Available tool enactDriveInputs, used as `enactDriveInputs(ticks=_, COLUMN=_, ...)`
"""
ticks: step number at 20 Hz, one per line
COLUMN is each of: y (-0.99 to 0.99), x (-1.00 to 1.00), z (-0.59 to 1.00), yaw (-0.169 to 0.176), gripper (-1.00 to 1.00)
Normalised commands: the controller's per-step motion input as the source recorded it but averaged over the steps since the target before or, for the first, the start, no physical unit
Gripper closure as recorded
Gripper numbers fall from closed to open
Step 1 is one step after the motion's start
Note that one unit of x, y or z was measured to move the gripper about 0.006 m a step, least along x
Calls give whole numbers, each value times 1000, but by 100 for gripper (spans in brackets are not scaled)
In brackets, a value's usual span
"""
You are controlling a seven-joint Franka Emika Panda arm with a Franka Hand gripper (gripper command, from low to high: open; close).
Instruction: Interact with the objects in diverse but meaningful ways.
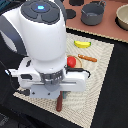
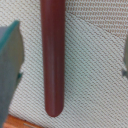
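Straddling the brown sausage stick (image 2: pixel 53 57), wide-open empty fingers (image 2: pixel 14 70) should centre it between them, then close squarely across.

No legible text, label, brand, number or sign in either view. Blue round mark on arm housing (image 1: pixel 41 7), not readable as lettering.

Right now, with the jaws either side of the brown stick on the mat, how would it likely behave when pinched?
The brown stick looks straight and smooth, so probably stiff but slippery. Its round section suggests rolling on the woven mat if nudged.
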Motion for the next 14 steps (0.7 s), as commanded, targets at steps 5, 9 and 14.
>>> enactDriveInputs(ticks=5, y=88, x=-465, z=491, yaw=40, gripper=-100)
enactDriveInputs(ticks=9, y=206, x=-817, z=224, yaw=78, gripper=-100)
enactDriveInputs(ticks=14, y=161, x=-845, z=69, yaw=79, gripper=-100)
